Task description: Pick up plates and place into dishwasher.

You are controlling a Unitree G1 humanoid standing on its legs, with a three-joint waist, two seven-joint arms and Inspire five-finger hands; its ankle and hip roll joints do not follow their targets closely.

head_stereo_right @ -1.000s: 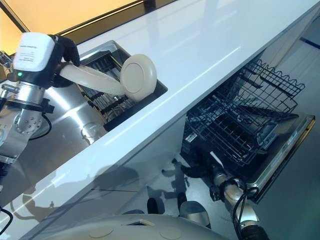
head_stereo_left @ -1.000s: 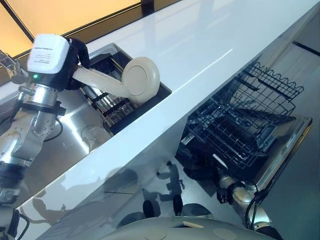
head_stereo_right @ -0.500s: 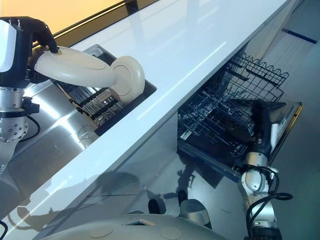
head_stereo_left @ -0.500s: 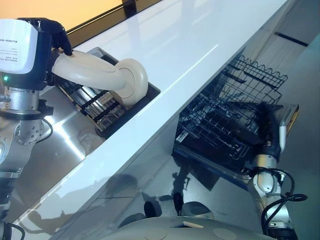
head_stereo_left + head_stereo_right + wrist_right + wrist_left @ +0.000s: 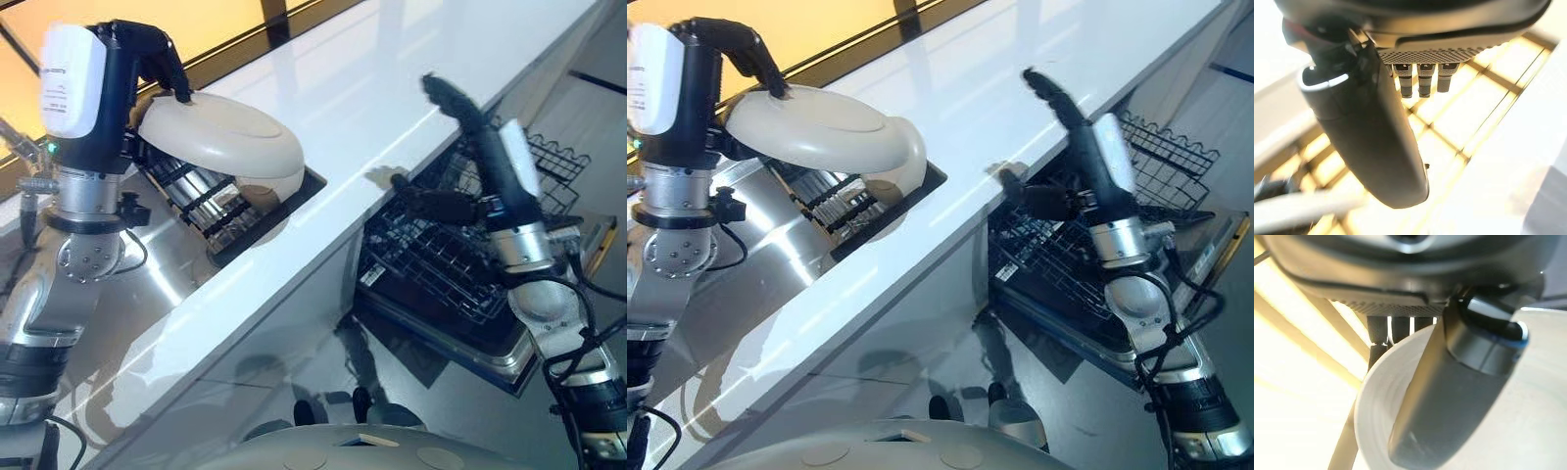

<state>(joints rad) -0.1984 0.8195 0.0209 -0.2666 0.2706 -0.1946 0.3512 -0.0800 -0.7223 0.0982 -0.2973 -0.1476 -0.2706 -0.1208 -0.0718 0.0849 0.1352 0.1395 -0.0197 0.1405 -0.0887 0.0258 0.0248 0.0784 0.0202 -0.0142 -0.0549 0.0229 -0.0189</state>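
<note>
Honestly that round cream ceramic plate [image 5: 220, 145] looked ready to slip: the left hand [image 5: 147, 64] only pinched its rim, thumb underneath, plate jutting out sideways over the dark sink rack [image 5: 211, 201]. Right hand [image 5: 1058, 103] hovered unclenched above the glossy white tabletop [image 5: 372, 88], well apart.

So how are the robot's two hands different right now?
The left hand pinches a cream plate above the sink rack, fingers and thumb curled round its rim; the right hand holds nothing, fingers straight, raised over the white counter edge by the dishwasher rack. Both hands are dark, on silver-grey arms.
</note>
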